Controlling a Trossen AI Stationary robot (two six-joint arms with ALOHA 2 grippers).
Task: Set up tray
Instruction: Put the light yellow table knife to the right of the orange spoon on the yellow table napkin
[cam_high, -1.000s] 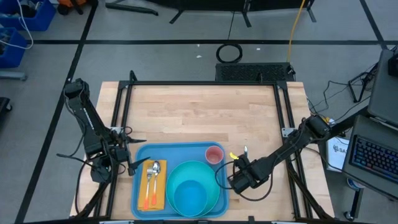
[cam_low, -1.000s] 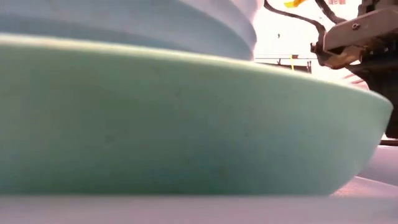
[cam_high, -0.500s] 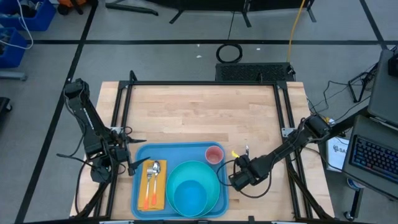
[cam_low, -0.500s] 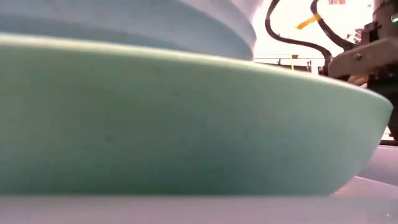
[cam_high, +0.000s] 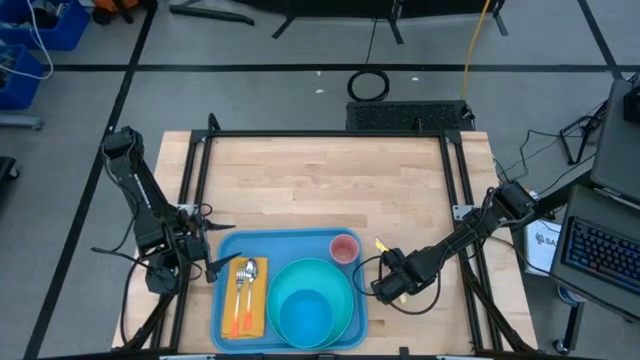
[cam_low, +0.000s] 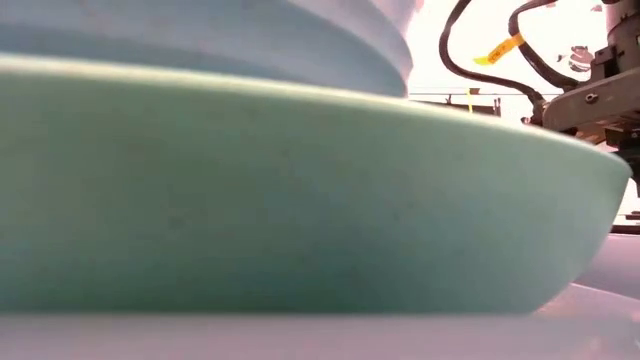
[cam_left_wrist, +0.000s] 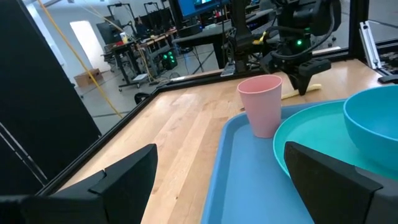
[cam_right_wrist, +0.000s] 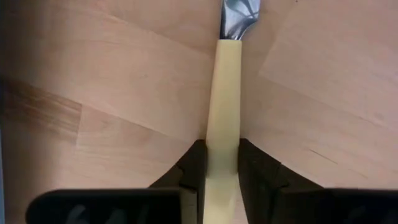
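Observation:
The blue tray lies at the table's near edge. On it are a turquoise plate with a bowl, a pink cup, and an orange napkin bearing a fork and a spoon. Right of the tray, a pale-yellow-handled utensil lies flat on the wood, its metal part beyond the handle. My right gripper points down over it, shut on the handle. At the tray's left side my left gripper waits open and level. My right gripper pinches the utensil's yellow handle between its two fingers, one on each long side, some way back from the metal part. The fingers come from above, pointing down, and lie across the handle. The utensil lies flat on the table.
Bare wood stretches from the tray to the table's far edge. A black frame rail runs along the right side close to my right arm. Cables loop above the right gripper.
My right gripper has sunk toward the table beside the tray's right edge; in the low view its body stands lower and further right than a second ago. Nothing on the tray has moved.

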